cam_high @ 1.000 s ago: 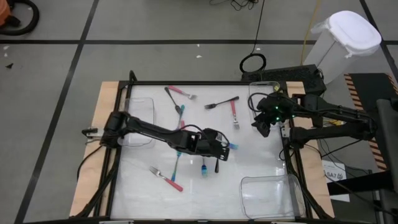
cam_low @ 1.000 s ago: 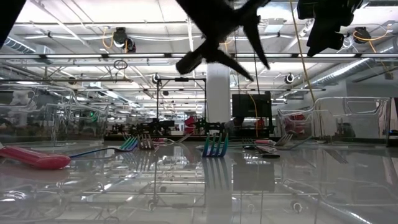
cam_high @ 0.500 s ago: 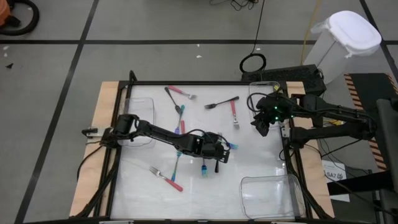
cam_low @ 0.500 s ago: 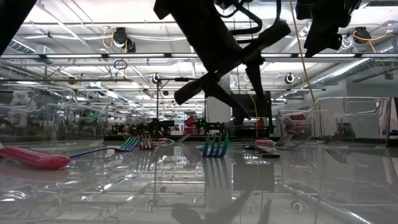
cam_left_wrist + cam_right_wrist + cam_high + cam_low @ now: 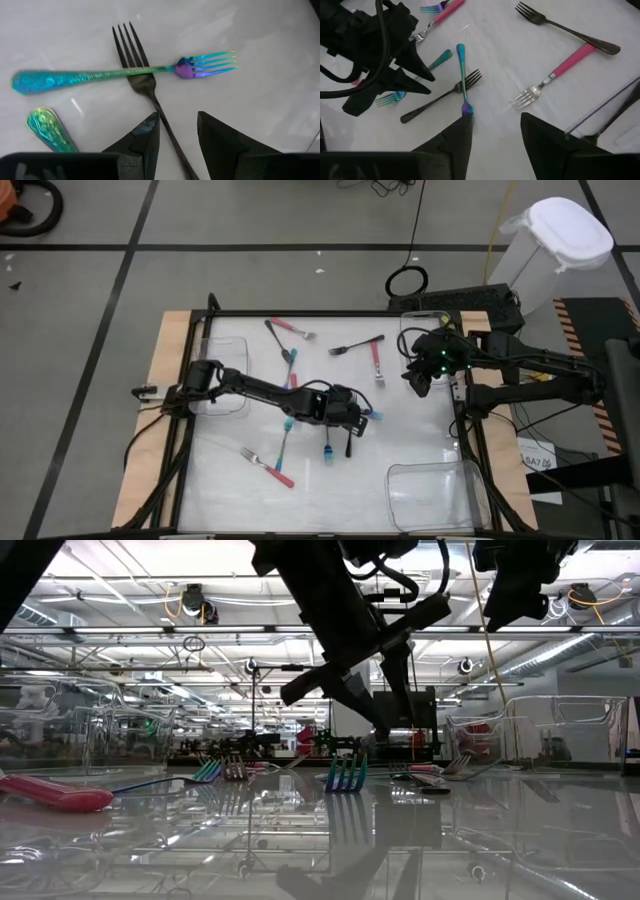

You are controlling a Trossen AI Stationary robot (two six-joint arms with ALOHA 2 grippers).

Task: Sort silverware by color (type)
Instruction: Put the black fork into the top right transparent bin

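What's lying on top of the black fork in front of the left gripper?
A teal fork lies crosswise over the black fork, just below its tines. The black handle runs on between the open fingers of the left gripper; its far end is hidden there.

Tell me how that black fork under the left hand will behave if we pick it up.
The black fork looks thin and rigid, so probably light and stiff. It lies flat on the glossy table, so it may slide before the left hand grips. A teal fork lies across it and would likely shift when it lifts.
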